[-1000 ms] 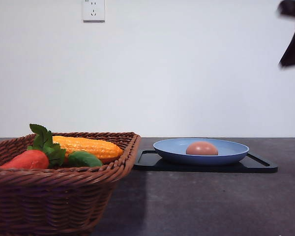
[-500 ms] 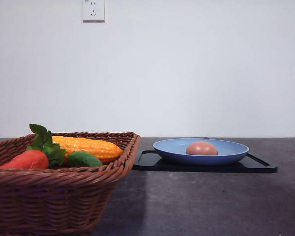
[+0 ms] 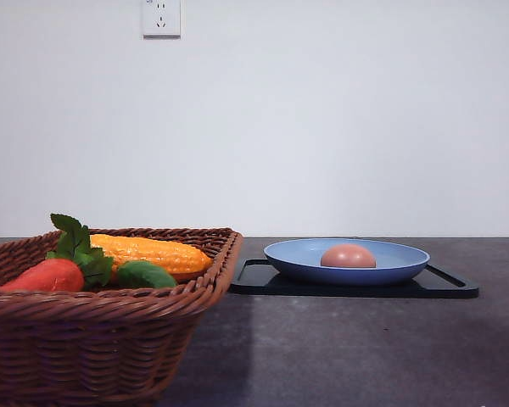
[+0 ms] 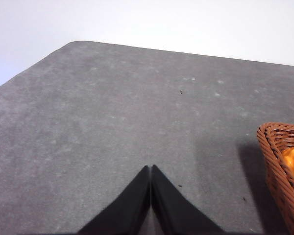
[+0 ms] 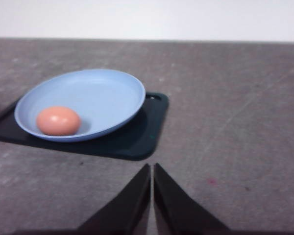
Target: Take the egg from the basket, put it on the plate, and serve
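Egg (image 3: 348, 256) lies on the blue plate (image 3: 297, 254), right of centre in the front view, low in the frame; in the right wrist view it sits toward the plate's left side. Plate rests on a flat black tray (image 3: 445, 287) on the dark grey table (image 3: 339, 348). Wicker basket (image 3: 93, 339) fills the lower left of the front view, apart from the tray, holding a yellow corn cob (image 3: 153, 253), a red-orange vegetable (image 3: 49, 275) with green leaves (image 3: 78, 246), and a green vegetable (image 3: 144, 275). Right gripper (image 5: 151, 171): fingers pressed tip to tip, holding nothing, above bare table just short of the tray. Left gripper (image 4: 150, 172): likewise closed and empty, over bare table, basket rim at the lower right edge of its view. White wall outlet (image 3: 161, 17) upper left.
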Motion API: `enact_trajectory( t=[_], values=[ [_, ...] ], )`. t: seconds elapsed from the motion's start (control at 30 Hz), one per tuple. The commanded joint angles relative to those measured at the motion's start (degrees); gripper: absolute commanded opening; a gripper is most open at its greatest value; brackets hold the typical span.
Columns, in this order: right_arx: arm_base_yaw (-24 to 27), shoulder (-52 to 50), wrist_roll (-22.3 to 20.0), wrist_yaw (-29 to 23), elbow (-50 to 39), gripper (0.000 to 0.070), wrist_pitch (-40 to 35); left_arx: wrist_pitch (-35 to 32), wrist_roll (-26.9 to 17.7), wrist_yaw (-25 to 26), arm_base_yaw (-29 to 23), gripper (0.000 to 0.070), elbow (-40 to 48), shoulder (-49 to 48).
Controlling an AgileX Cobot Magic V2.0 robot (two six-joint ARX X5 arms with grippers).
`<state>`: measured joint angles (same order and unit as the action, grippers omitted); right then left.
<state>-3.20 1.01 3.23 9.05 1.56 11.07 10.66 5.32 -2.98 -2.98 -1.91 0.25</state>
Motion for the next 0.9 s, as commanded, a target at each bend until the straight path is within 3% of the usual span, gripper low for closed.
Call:
enact_trajectory(
  t=[0.0, 0.87],
  values=[
    [0.1, -0.1, 0.6, 0.3, -0.4, 0.0, 0.3, 0.9, 0.1, 0.0, -0.2, 0.0, 1.3, -0.1],
    [0.1, -0.1, 0.6, -0.1, -0.4, 0.0, -2.2, 0.9, 0.1, 0.0, -0.2, 0.0, 1.3, -0.1]
  ],
)
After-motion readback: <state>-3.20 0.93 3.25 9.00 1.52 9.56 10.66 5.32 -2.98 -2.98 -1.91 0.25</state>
